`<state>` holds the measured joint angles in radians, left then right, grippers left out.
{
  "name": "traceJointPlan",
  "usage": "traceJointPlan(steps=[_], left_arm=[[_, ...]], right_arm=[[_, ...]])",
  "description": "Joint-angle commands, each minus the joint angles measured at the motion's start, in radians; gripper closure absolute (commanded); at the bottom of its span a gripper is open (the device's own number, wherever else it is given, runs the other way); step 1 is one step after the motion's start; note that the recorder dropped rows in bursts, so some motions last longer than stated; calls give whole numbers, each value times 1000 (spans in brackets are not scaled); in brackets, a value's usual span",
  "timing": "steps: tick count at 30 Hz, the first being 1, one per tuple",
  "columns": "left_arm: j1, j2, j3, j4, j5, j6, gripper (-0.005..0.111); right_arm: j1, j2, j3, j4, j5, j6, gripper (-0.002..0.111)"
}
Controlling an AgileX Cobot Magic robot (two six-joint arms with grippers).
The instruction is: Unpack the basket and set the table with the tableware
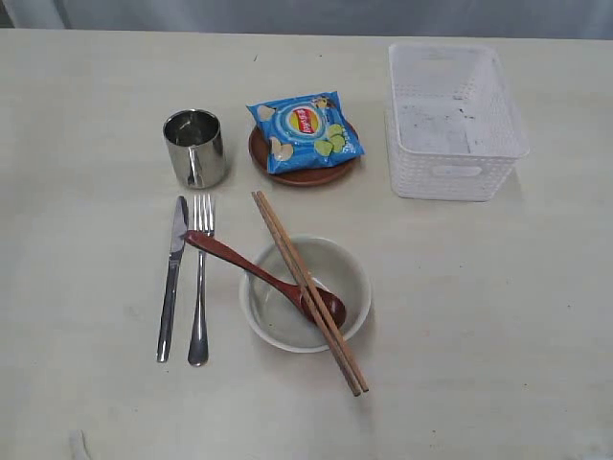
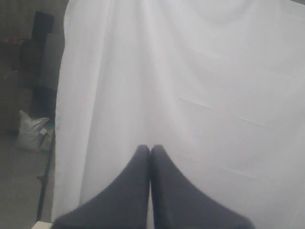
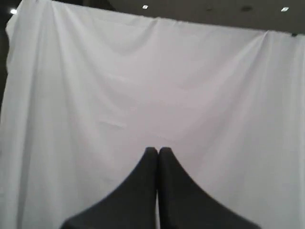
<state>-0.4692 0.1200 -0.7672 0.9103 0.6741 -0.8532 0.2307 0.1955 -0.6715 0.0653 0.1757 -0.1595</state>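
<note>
Well, basket (image 1: pixel 450 177) sits empty far right. Wooden spoon (image 1: pixel 259 272) leans in the bowl (image 1: pixel 273 321), near middle: looks light and slick, so grab mid-handle. Left gripper (image 2: pixel 150 149) and right gripper (image 3: pixel 157 150) are pinched together, holding nothing.

A blue snack bag (image 1: pixel 305 131) lies label up at twelve o'clock from the exterior view's middle. White cloth (image 2: pixel 200 71) hangs beyond.

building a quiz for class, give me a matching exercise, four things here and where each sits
Things
1. shiny steel mug
2. blue snack bag
3. reddish-brown wooden spoon
4. white perforated plastic basket

Places
A. lying on the brown round plate
B. head resting in the cream round bowl
C. right of the plate
D. left of the plate

Pairs: 1-D, 2-A, 3-B, 4-C
</note>
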Motion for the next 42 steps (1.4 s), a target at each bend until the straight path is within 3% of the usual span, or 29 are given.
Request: traceJointPlan(steps=[1, 5, 10, 16, 20, 24, 35, 42], left_arm=[[164, -4, 32, -185, -73, 149, 107], [337, -33, 32, -434, -116, 353, 107], [399, -68, 39, -569, -133, 393, 107], [400, -75, 99, -674, -155, 439, 107], [400, -75, 114, -687, -170, 451, 107], [400, -75, 114, -687, -170, 485, 107], [343, -75, 114, -672, -170, 487, 107], [343, -78, 114, -681, -163, 487, 107]], right_arm=[[91, -5, 53, -25, 76, -1, 109], [132, -5, 73, -55, 55, -10, 109], [120, -8, 82, -123, 48, 86, 109], [81, 31, 67, -192, -85, 130, 109], [13, 189, 9, -199, 3, 143, 109], [-73, 275, -18, -199, -20, 193, 109], [-136, -69, -28, -339, 171, 313, 109], [-114, -196, -2, -275, 200, 309, 109]])
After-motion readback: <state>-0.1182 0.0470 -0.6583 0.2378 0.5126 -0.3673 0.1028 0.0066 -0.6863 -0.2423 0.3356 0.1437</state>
